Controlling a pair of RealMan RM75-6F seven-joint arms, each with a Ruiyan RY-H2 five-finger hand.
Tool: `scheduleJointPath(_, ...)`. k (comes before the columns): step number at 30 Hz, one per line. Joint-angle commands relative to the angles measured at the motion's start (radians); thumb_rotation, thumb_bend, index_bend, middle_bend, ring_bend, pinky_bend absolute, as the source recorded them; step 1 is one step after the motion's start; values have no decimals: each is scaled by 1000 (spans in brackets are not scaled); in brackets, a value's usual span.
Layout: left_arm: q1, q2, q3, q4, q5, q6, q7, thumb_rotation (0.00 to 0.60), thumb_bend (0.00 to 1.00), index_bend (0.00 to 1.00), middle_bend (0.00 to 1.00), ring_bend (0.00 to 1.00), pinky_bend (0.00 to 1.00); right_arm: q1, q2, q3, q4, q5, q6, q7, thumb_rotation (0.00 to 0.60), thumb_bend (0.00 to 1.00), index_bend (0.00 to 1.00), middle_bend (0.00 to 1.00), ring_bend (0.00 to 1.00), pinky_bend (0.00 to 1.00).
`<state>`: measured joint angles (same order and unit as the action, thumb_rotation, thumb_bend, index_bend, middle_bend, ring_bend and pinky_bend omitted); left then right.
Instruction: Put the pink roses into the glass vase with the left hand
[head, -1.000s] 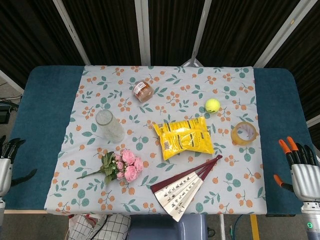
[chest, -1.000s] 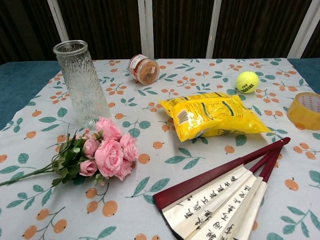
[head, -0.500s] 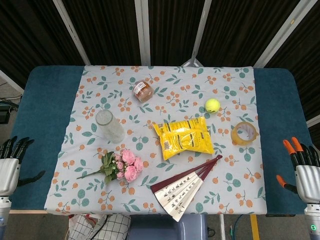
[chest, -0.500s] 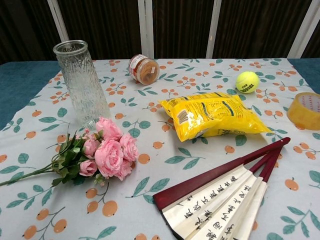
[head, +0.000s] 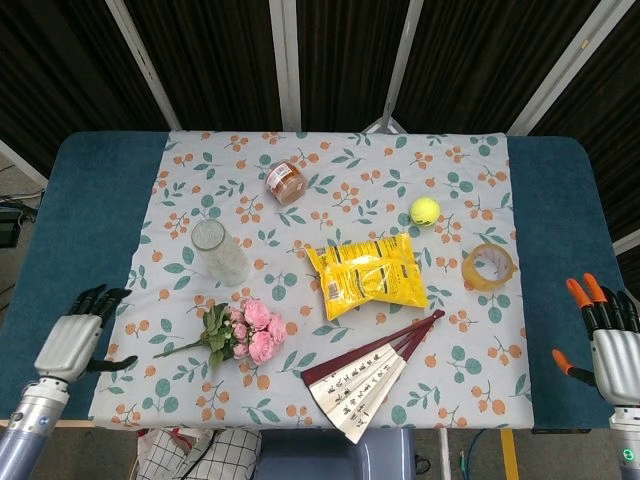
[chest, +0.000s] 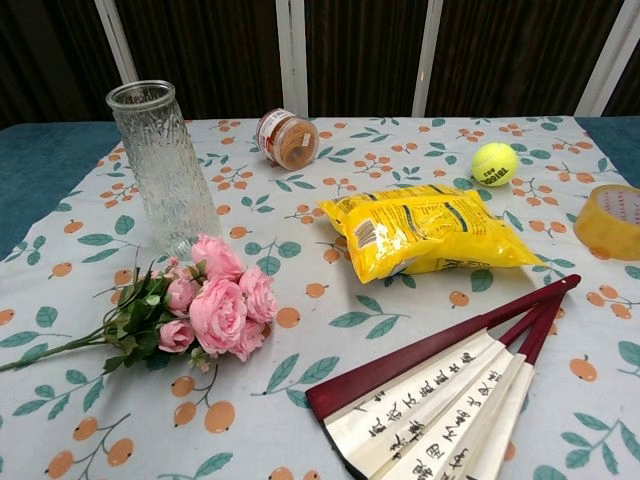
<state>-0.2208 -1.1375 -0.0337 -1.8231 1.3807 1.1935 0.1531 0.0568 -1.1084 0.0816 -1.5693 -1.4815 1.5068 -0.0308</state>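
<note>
**Roses on cloth, left hand empty at table's edge**

Pink roses (head: 250, 330) lie flat on the floral cloth (head: 340, 200), blooms twd table centre, stem (head: 180, 348) pointing out twd the left hand (head: 72, 338). Hand is near the stem tip but apart, not touching; sits over the blue table surface (head: 90, 220) just beside the cloth's edge. Fingers spread, dark tips fwd, thumb out to the side, holding nothing; forearm runs off the bottom corner. Glass vase (head: 220, 252) stands upright just beyond the blooms, nothing inside it per chest view. Right hand (head: 608, 335) at the opp. edge, orange-tipped fingers apart, empty, well away from everything. Chest view shows neither hand. Also on cloth: yellow snack bag (head: 368, 276), folding fan (head: 372, 374), tennis ball (head: 425, 210), tape roll (head: 488, 266), small jar (head: 285, 183).
</note>
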Motion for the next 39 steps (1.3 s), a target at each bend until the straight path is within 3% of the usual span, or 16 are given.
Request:
scheduleJointPath(1,-47,-8,-9,-57,-39,-49,74,600,40,127,96,0,0,-2,2,0,1,1,2,6,600,237,114,0,43,11)
scheduleJointPath(14,-162,-161,-53,-90,-271,-170,244,600,28,119,91,0,0,-10,15,5,6,5,14,43,600,238,114,0,43,11)
scheduleJointPath(28,-255,-376,-84,-57,-436,-117,446,600,36,117,106,0,16,-16,27,10,14,8,20,86,600,238,114,0,43,11)
scheduleJointPath(31,-272,-407,-78,-41,-453,-98,500,600,69,118,153,0,50,-17,29,12,15,10,20,104,600,238,114,0,44,11)
scheduleJointPath(39,-306,-489,-78,9,-502,1,650,600,293,185,287,58,152,-19,34,14,22,11,22,136,600,238,114,0,43,11)
